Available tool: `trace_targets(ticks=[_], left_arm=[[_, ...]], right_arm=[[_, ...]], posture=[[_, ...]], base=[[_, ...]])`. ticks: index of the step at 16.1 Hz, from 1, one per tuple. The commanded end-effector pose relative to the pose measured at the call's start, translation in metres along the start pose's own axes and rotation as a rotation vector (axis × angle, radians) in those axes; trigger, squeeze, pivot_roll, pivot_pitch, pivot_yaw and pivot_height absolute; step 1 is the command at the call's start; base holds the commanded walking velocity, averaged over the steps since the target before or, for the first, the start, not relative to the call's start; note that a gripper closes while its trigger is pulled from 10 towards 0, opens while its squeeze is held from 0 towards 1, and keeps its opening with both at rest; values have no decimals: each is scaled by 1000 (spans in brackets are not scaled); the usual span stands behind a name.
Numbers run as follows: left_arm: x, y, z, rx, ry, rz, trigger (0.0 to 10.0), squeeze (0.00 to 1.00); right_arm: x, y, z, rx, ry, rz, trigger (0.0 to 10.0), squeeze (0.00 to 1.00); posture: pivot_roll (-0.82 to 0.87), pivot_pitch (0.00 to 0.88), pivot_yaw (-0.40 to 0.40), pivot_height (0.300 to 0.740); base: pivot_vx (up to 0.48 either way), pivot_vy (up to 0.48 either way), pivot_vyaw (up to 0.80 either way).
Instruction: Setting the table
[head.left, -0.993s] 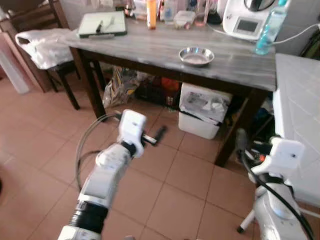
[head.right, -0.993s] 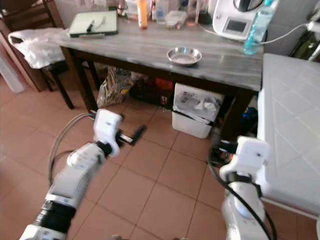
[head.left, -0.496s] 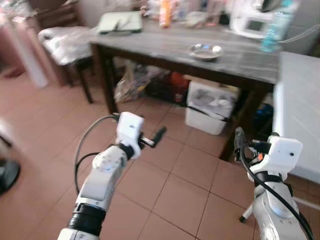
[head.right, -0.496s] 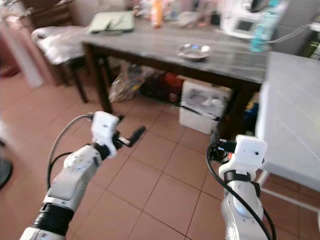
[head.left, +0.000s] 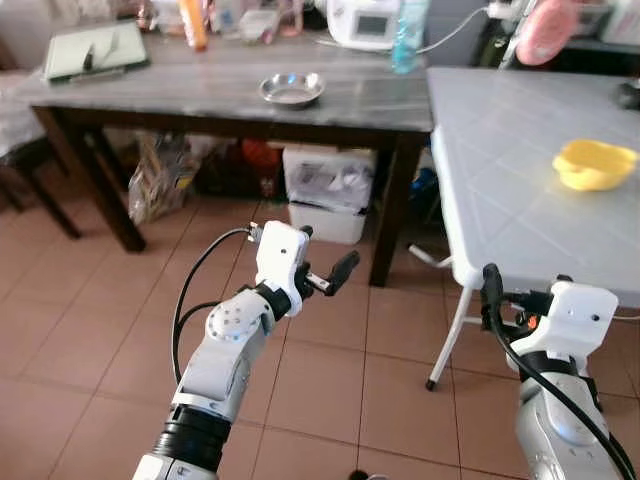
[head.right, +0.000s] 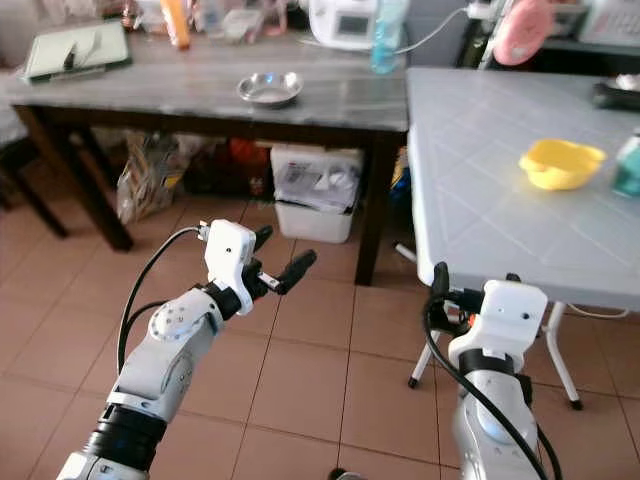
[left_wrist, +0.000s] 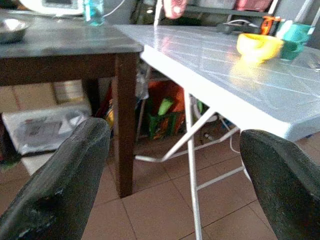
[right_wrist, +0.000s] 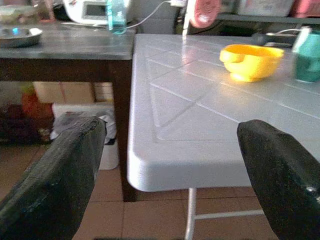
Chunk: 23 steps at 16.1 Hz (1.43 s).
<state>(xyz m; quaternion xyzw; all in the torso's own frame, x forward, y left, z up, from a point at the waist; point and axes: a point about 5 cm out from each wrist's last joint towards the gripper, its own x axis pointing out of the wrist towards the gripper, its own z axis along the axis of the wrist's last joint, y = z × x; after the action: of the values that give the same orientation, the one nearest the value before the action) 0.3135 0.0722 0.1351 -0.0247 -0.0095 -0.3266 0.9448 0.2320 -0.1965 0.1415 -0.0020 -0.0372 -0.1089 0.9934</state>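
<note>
A yellow bowl (head.left: 594, 164) sits on the white folding table (head.left: 500, 170) to my right, with a teal cup (head.right: 628, 165) beside it. A small steel bowl (head.left: 292, 89) rests on the dark wooden table (head.left: 200, 85) ahead. My left gripper (head.right: 282, 252) hovers open over the tiled floor, in front of the dark table, holding nothing. My right gripper (right_wrist: 170, 130) is open too, level with the near edge of the white table and pointing along its top toward the yellow bowl (right_wrist: 251, 61).
The dark table also carries a green tray (head.left: 95, 50), a blue bottle (head.left: 404, 35), a white appliance (head.left: 360, 20) and jars. A white bin (head.left: 330, 190) and bags sit under it. A pink fan (head.left: 545, 30) stands behind the white table. Tiled floor lies before me.
The camera has swung right: the dark table slid left and the white table with the yellow bowl came into view. Both arms keep the same raised pose, fingers open.
</note>
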Motion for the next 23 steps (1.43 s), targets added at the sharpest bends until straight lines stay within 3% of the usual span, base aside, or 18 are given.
trace_targets(ticks=[1, 14, 19, 23], left_arm=[[0, 1, 0, -2, -8, 7, 10000, 0], [5, -10, -7, -58, -21, 16, 10000, 0], [8, -8, -1, -48, -48, 29, 10000, 0], [7, -6, 0, -36, -56, 45, 10000, 0]], right_arm=[[0, 2, 6, -4, -20, 3, 10000, 0], [-10, -3, 8, -93, -37, 24, 10000, 0], [-17, -12, 18, -64, -90, -8, 10000, 0], [-19, -8, 16, -63, -92, -5, 10000, 0]], posture=[[65, 100, 6, 740], [32, 109, -22, 740], [22, 114, -25, 740], [22, 114, -19, 740]], base=[[0, -277, 0], [0, -480, 0], [0, -453, 0], [0, -346, 0]])
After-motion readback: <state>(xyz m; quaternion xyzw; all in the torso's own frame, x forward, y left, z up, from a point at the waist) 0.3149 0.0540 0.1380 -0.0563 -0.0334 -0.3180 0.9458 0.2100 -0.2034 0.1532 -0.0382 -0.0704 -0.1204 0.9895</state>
